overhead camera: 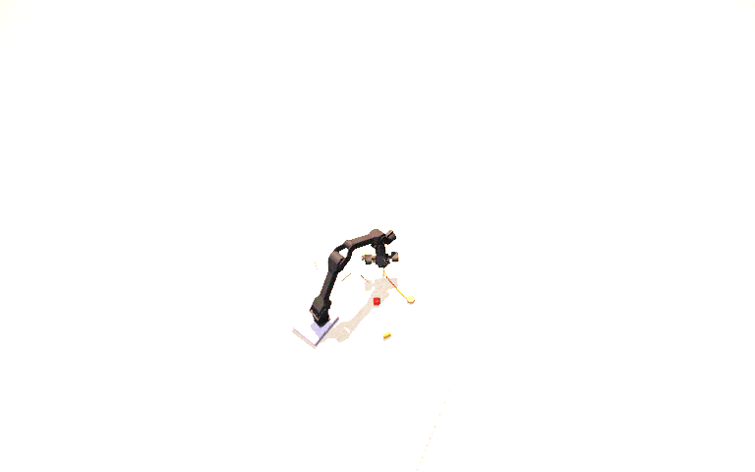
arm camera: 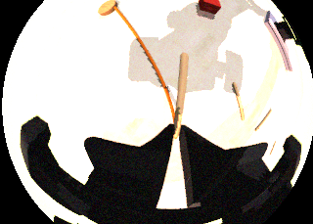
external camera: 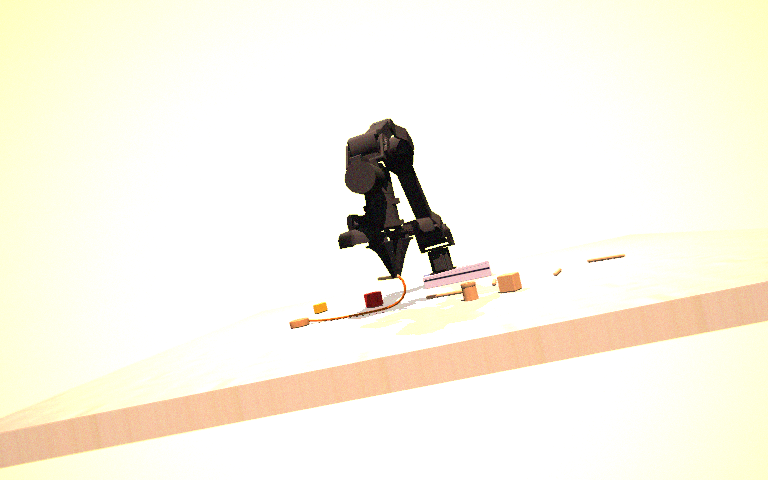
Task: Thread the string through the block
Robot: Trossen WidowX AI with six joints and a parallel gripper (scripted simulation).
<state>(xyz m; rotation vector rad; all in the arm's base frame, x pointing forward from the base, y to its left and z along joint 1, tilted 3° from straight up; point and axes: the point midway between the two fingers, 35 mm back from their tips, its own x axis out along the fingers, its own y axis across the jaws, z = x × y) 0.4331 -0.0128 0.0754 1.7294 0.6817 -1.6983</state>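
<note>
My gripper [overhead camera: 382, 266] [external camera: 397, 275] [arm camera: 176, 128] is shut on the thin wooden stick [external camera: 385, 277] [arm camera: 183, 82] and holds it above the table. The grip is near the string end; the stick's free end sticks out from the fingertips. The orange string [external camera: 405, 290] [arm camera: 157, 69] hangs from the fingertips in a curve and runs along the table to the round button [overhead camera: 410, 299] [external camera: 299, 322] [arm camera: 108, 8]. The wooden block [external camera: 509, 282] appears to be the cube standing right of my gripper in the exterior view. Its hole cannot be made out.
A red cube [overhead camera: 377, 301] [external camera: 373, 299] [arm camera: 209, 3] and a yellow piece [overhead camera: 386, 335] [external camera: 320, 308] lie on the table. A wooden cylinder [external camera: 469, 292] stands left of the block. Loose sticks [external camera: 606, 258] [arm camera: 263, 119] and a short peg [external camera: 557, 271] lie about.
</note>
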